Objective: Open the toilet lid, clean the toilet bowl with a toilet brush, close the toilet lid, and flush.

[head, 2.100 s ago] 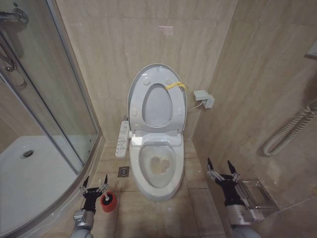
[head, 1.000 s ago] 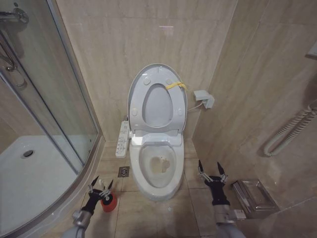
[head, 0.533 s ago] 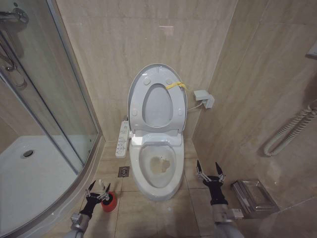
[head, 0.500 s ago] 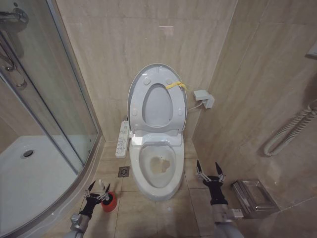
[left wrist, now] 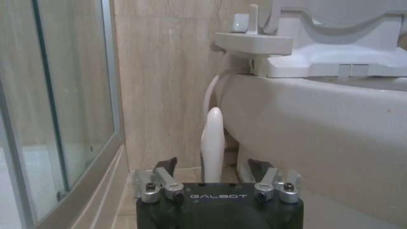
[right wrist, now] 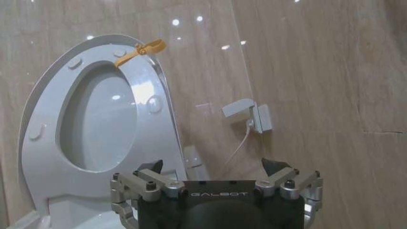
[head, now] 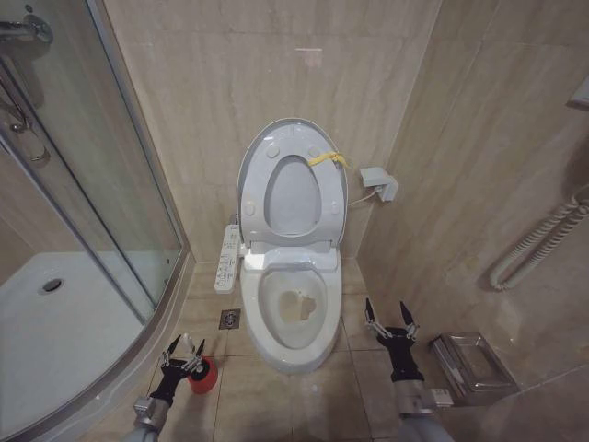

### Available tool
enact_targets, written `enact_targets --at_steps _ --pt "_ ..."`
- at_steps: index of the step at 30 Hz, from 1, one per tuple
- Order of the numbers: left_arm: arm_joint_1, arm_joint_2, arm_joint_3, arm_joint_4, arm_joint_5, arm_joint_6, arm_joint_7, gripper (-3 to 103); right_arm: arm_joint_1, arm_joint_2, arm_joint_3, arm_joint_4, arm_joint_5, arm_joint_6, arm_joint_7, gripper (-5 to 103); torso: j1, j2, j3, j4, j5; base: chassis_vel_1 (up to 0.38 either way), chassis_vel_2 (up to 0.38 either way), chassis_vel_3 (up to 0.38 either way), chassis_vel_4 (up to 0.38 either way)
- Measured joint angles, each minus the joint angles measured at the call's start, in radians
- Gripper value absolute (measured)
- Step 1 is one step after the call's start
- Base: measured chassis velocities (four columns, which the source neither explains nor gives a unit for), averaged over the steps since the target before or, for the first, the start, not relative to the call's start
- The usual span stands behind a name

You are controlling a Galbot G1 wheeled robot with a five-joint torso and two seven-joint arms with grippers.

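Left gripper [head: 185,354]: fingers apart, straddling the slim white stick handle of the toilet brush [left wrist: 212,143], not clamped. The handle stands upright between the jaws in the left wrist view; its bristle head sits in the small red cup-shaped holder [head: 202,376] on the tiled floor, just beside the white ceramic toilet bowl [head: 293,318].

Right gripper [head: 389,322]: fingers spread, empty, hovering right of the bowl.

Large glossy white plastic toilet lid [head: 260,152] with yellow strap: raised against the wall, seat ring up with it. Bowl shows brownish stains.

Risks, as judged: an off-centre closure could tip the handle or drag the light holder along; a lift may carry the holder up.
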Motion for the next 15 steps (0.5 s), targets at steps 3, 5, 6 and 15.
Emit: enact_targets --at_steps 3,5,6,15 --pt "0.001 0.0 -0.003 -0.001 0.0 0.0 0.0 65 0.0 0.0 0.0 -0.005 0.0 0.002 0.0 100 0.0 0.0 0.0 0.0 0.0 0.0 0.0 0.0 0.0" --pt "0.002 0.0 -0.004 -0.002 0.001 0.0 0.0 65 0.0 0.0 0.0 -0.006 0.0 0.003 0.0 100 0.0 0.0 0.0 0.0 0.0 0.0 0.0 0.0 0.0" --pt "0.003 0.0 -0.006 -0.004 0.001 -0.001 -0.001 65 0.001 0.0 0.0 -0.007 0.0 0.005 0.0 100 0.0 0.0 0.0 0.0 0.0 0.0 0.0 0.0 0.0" --pt "0.036 0.005 -0.022 -0.053 0.005 -0.014 -0.002 38 0.002 0.001 -0.001 -0.019 0.0 0.011 -0.002 100 0.0 0.0 0.0 -0.0001 0.0 0.0 0.0 0.0 0.0"
